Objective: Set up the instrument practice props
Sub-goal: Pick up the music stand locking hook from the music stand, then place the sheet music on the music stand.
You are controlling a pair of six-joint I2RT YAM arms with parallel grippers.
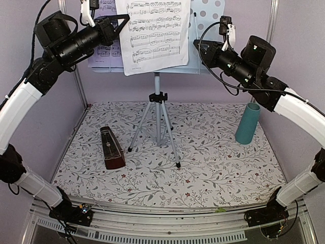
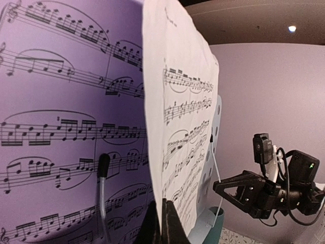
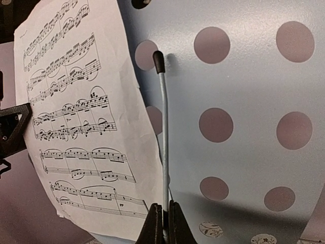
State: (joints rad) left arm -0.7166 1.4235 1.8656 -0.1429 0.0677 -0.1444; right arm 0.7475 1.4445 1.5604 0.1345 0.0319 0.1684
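The pale-blue perforated music stand stands on silver tripod legs at the back middle. A white sheet-music page hangs in front of its desk, and a lilac page lies on the desk's left part. My left gripper is shut on the white page's left edge; its jaws pinch the paper. My right gripper is shut on the stand's thin wire page-holder, jaws clamped round it. The dark-red-brown metronome stands on the table at left.
A teal cup stands at the right of the floral tablecloth. The stand's left wire page-holder rests on the lilac page. Lilac walls close in the back and sides. The right gripper also shows in the left wrist view.
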